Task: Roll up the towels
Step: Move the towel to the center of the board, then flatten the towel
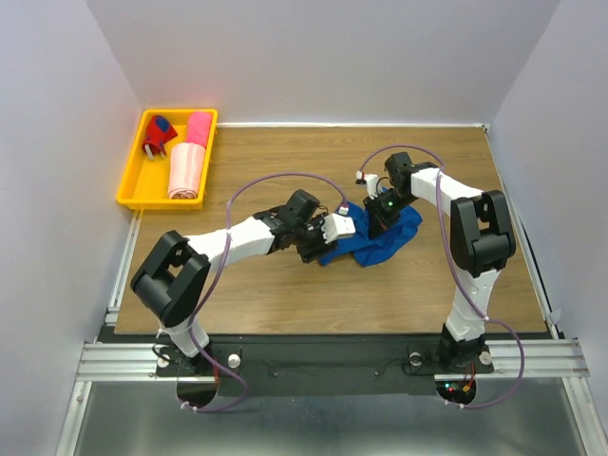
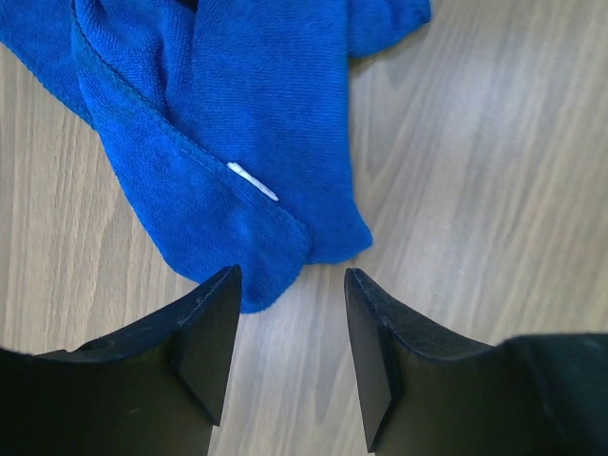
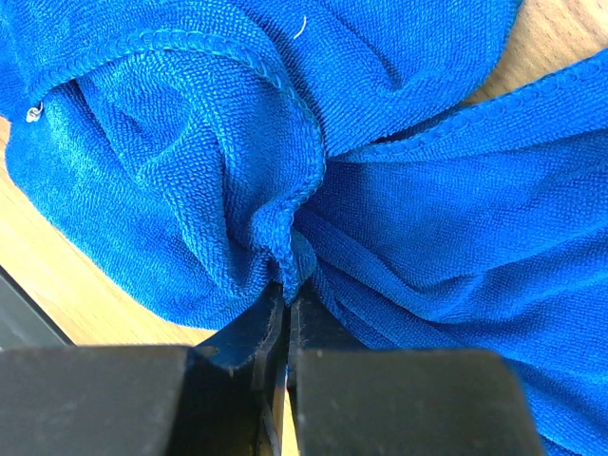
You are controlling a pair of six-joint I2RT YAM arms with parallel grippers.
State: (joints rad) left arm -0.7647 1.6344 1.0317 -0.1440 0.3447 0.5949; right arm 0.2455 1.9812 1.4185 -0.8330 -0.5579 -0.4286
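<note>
looking at the blue towel (image 1: pixel 385 239), i'd call it light and totally floppy, fuzzy enough that it shouldn't slip out of a pinch, and nothing on it can break; it lies crumpled on the wooden table (image 1: pixel 285 294) between the two grippers; the right gripper (image 3: pixel 287 302) has its jaws squeezed tight on a gathered fold of the stitched hem, with cloth puffing up just ahead of the tips and off to both sides; the left gripper (image 2: pixel 290 285) has its jaws spread fairly wide with nothing between them, and a rounded corner of the towel sits just ahead of the jaw on the left of that wrist view, another corner ahead of the other; my guess is the hem or a corner is the spot to grab, since the stitching is firmer and a pinch mid-cloth would only lift a bump; it probably wants pulling flat before any rolling; the hot pink towel (image 1: pixel 198 128) and pale pink towel (image 1: pixel 187 171) lie in the yellow tray (image 1: pixel 128 185), well away from both sets of jaws
</note>
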